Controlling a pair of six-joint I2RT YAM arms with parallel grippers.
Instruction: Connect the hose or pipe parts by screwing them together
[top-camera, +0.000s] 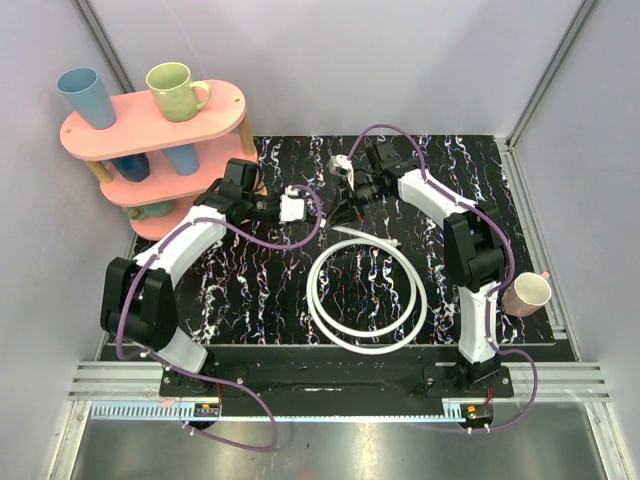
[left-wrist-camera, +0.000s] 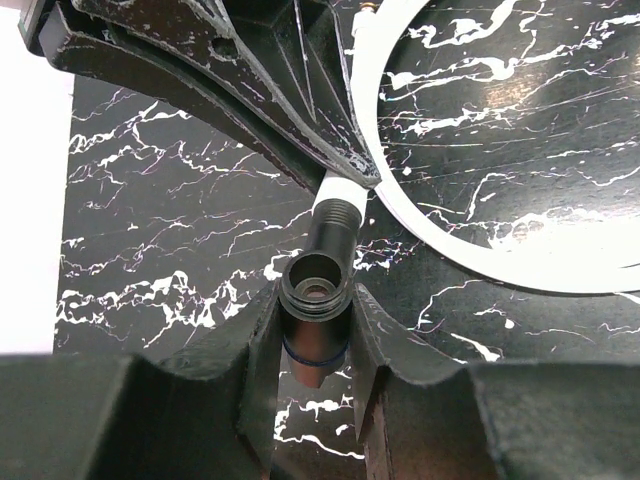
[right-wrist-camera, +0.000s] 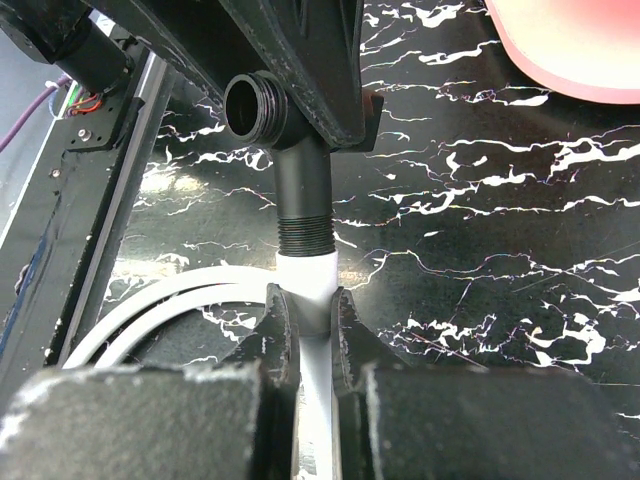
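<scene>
My left gripper (left-wrist-camera: 314, 296) is shut on a short black fitting (left-wrist-camera: 316, 300) that has an open threaded mouth and a blue ring. My right gripper (right-wrist-camera: 307, 297) is shut on the white hose (right-wrist-camera: 305, 272), just behind the hose's black threaded end (right-wrist-camera: 304, 235). That end lines up with the black fitting (right-wrist-camera: 285, 130) and meets it; I cannot tell how far it is screwed in. In the top view the left gripper (top-camera: 303, 205) and the right gripper (top-camera: 350, 188) face each other at the back of the mat. The rest of the hose (top-camera: 365, 345) lies coiled in front.
A pink three-tier shelf (top-camera: 150, 125) with cups stands at the back left. A pink mug (top-camera: 527, 293) sits by the right arm's base. The hose loop (left-wrist-camera: 470, 250) lies on the black marbled mat (top-camera: 250, 290), right of the left fingers.
</scene>
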